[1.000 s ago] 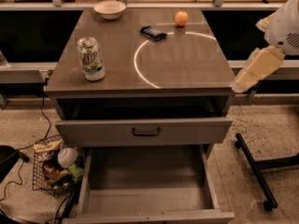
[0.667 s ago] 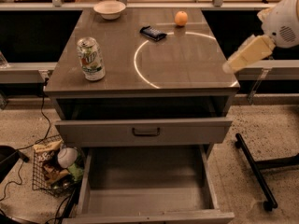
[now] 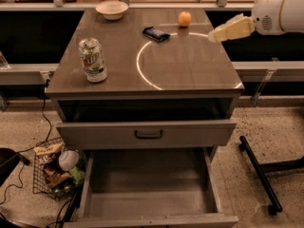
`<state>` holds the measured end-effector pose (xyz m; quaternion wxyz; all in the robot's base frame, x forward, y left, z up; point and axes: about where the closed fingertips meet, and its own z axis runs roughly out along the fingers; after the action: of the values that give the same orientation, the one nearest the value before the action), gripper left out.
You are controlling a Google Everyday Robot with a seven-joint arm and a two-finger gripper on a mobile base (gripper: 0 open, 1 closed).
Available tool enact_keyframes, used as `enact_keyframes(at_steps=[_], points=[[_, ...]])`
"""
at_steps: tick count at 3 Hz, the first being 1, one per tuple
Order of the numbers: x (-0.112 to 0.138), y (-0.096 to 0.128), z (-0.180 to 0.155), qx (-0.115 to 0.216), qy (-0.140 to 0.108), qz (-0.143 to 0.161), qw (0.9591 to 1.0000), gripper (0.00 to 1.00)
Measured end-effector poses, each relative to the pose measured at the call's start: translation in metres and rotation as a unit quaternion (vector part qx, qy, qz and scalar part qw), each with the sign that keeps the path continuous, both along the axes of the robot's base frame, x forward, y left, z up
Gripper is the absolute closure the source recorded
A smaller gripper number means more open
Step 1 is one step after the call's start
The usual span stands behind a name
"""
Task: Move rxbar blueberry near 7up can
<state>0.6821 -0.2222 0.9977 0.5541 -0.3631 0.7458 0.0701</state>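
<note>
Toward the far side of the desk point(image 3: 190, 68) you have the rxbar blueberry point(image 3: 156, 33), lying flat and a little skewed, at the top left arc of a pale ring of light point(image 3: 138, 65). An orange point(image 3: 184, 18) sits near it to the right, and a pale bowl point(image 3: 112, 10) stands further back on the left. The 7up can point(image 3: 93, 60) stands upright well apart from the bar, near the front left corner. Your hand point(image 3: 214, 34) hangs at the desk's right edge (beyond the orange), touching none of these; whether it is apart or together you cannot tell. Below, the bottom drawer point(image 3: 147, 198) is pulled out.
</note>
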Motion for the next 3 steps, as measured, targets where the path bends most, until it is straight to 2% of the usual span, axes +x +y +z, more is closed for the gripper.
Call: enact_keyframes(at_steps=[1, 2, 3], points=[[0.009, 0.0, 0.004, 0.008, -0.014, -0.009, 0.9998, 0.0], [0.016, 0.006, -0.001, 0.014, -0.013, -0.01, 0.9998, 0.0], [0.071, 0.037, -0.027, 0.082, -0.017, 0.004, 0.9965, 0.0]])
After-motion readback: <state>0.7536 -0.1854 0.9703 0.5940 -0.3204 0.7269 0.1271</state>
